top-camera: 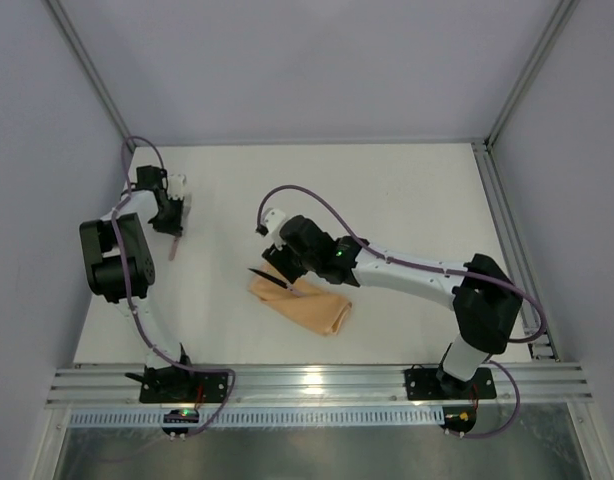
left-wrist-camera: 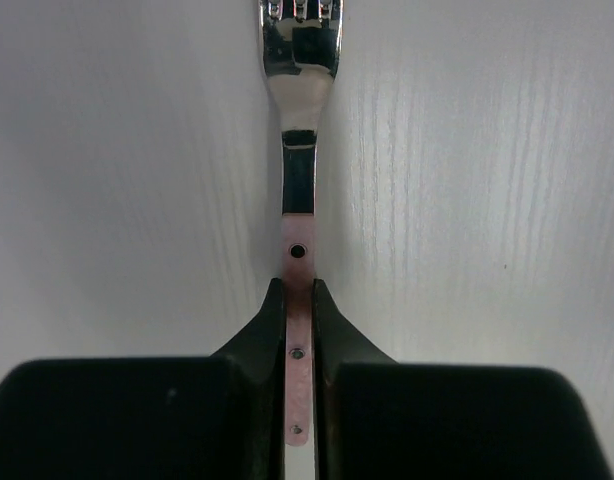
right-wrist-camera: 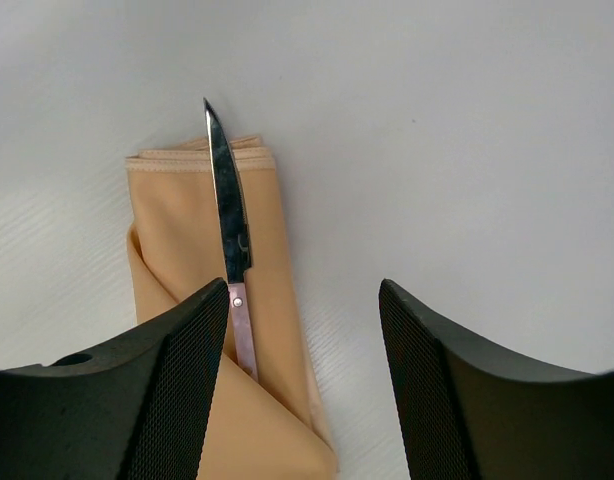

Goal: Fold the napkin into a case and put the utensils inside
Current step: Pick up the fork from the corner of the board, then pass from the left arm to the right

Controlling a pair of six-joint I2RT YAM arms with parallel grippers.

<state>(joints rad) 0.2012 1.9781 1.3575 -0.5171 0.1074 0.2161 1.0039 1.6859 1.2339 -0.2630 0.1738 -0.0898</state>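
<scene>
The peach-orange napkin, folded into a narrow case (top-camera: 312,308) (right-wrist-camera: 182,225), lies at the table's middle. A knife (right-wrist-camera: 227,215) (top-camera: 265,276) rests on it, its pink handle tucked under the diagonal fold and its steel blade sticking out past the case's end. My right gripper (right-wrist-camera: 300,295) (top-camera: 283,262) hovers just over the case, open, with nothing between its fingers. At the far left, my left gripper (left-wrist-camera: 299,300) (top-camera: 173,228) is shut on the pink handle of a fork (left-wrist-camera: 299,150) (top-camera: 173,247). The fork's silver head points away along the white table (left-wrist-camera: 467,180).
White table (top-camera: 417,200) enclosed by pale walls with metal frame posts (top-camera: 532,70). An aluminium rail (top-camera: 317,380) runs along the near edge by the arm bases. A side rail (top-camera: 507,240) borders the table's right edge.
</scene>
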